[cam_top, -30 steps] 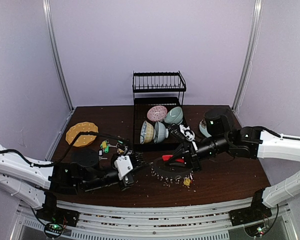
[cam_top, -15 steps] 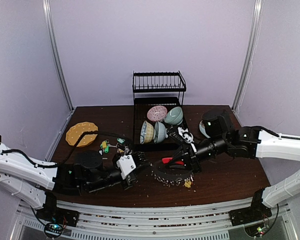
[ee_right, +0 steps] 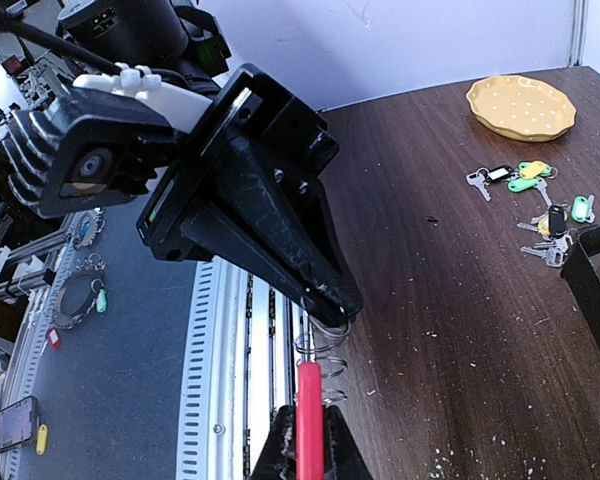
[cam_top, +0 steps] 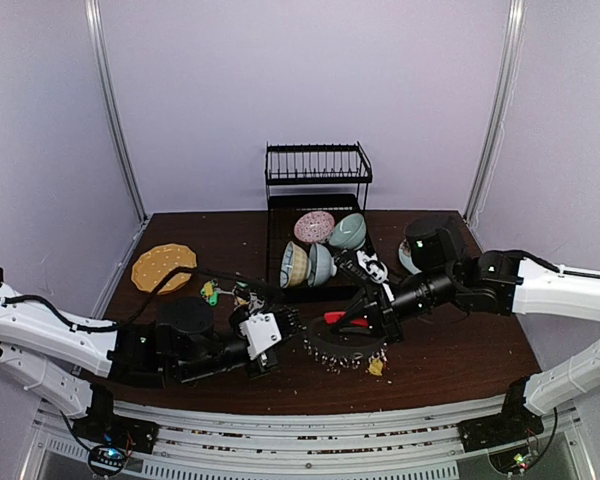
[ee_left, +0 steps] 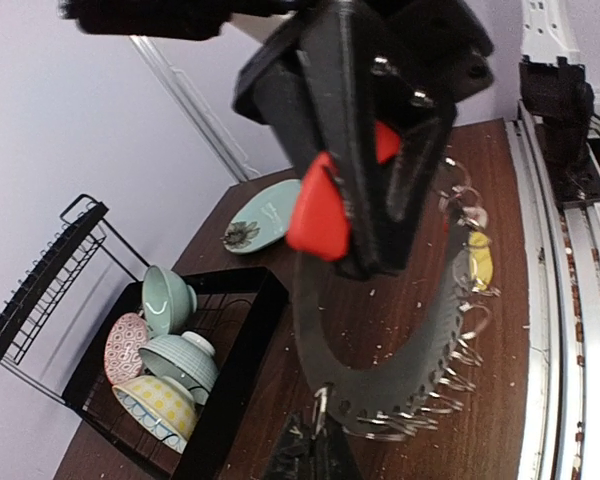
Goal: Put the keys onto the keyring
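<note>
R gripper (cam_top: 348, 320) jaws pinch keyring (cam_top: 342, 350) at its red sleeve (ee_left: 318, 205), mid-table; L gripper (cam_top: 296, 328) jaws pressed on a split ring (ee_left: 320, 405), tips cropped in wrist view; loose keys (ee_right: 548, 222) lie apart, details unclear.

No passage between left gripper (cam_top: 298, 325) and right gripper (cam_top: 348, 319): the keyring (cam_top: 338, 350) spans the gap, its red sleeve clamped in the right jaws, 1 split ring (ee_right: 325, 340) pinched in the left. Beyond both grippers, toward the back wall, the dish rack (ee_left: 242, 370) holding 4 bowls (cam_top: 322, 264) blocks travel. Outboard of the left gripper lie loose keys (cam_top: 225, 293) and, farther off, a yellow plate (cam_top: 163, 265). Nearside of the right gripper: bare tabletop (cam_top: 460, 350), and 1 yellow-tagged key (cam_top: 374, 366) hanging on the keyring.
</note>
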{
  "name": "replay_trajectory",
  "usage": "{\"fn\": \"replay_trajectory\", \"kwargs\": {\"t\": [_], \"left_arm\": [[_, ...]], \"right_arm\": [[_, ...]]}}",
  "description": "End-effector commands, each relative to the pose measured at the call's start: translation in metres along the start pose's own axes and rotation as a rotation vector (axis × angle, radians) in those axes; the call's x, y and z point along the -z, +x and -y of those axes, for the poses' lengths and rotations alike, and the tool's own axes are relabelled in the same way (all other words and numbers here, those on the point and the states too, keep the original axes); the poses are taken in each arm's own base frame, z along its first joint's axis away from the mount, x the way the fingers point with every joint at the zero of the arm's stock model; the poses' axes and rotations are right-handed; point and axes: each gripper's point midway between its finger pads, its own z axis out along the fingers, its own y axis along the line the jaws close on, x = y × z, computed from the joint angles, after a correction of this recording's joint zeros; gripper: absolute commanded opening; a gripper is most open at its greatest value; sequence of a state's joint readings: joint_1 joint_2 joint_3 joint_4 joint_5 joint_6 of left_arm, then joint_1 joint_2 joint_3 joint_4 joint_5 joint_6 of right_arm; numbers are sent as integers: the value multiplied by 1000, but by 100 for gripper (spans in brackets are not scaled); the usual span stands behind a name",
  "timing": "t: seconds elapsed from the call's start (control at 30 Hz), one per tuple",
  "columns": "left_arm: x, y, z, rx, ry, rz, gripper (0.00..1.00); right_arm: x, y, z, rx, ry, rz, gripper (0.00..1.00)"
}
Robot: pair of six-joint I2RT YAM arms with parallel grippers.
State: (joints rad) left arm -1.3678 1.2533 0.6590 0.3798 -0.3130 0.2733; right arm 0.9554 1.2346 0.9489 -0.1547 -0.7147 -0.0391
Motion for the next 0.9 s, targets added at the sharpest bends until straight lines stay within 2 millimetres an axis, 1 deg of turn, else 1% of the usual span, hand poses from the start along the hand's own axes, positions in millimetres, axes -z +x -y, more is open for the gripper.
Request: {"fn": "replay_trajectory", "kwargs": {"t": [0.0, 0.13, 0.2, 0.27, 0.37, 0.53, 0.57, 0.63, 0.7, 0.73, 0.8, 0.87], "left_arm": [[3, -24, -7, 7, -7, 69, 0], [10, -20, -9, 44, -13, 69, 0], [16, -22, -13, 61, -26, 96, 0], [22, -25, -14, 68, -27, 118, 0], [24, -25, -12, 61, -11, 117, 0], [23, -25, -8, 45, 13, 114, 0], [22, -27, -8, 46, 16, 118, 0], [21, -29, -8, 50, 16, 122, 0], [18, -30, -8, 52, 14, 114, 0], [17, -29, -9, 53, 12, 102, 0], [14, -28, -9, 53, 13, 73, 0], [12, -27, -10, 60, 12, 50, 0]], "right_arm": [[3, -12, -7, 29, -18, 20, 0], [5, -6, -4, 27, 4, 7, 0], [5, -2, 1, 16, 29, -1, 0], [3, 2, 0, 5, 17, -12, 0], [1, 4, 2, -10, 14, -21, 0], [-1, 14, 15, -34, 55, -55, 0], [-3, 15, 16, -35, 49, -65, 5], [-6, 16, 15, -31, 37, -76, 21], [-4, 12, 18, -20, 56, -61, 36], [-2, 9, 20, -16, 74, -52, 40], [3, -1, 25, -7, 124, -23, 43], [8, -15, 25, 7, 146, 17, 42]]}}
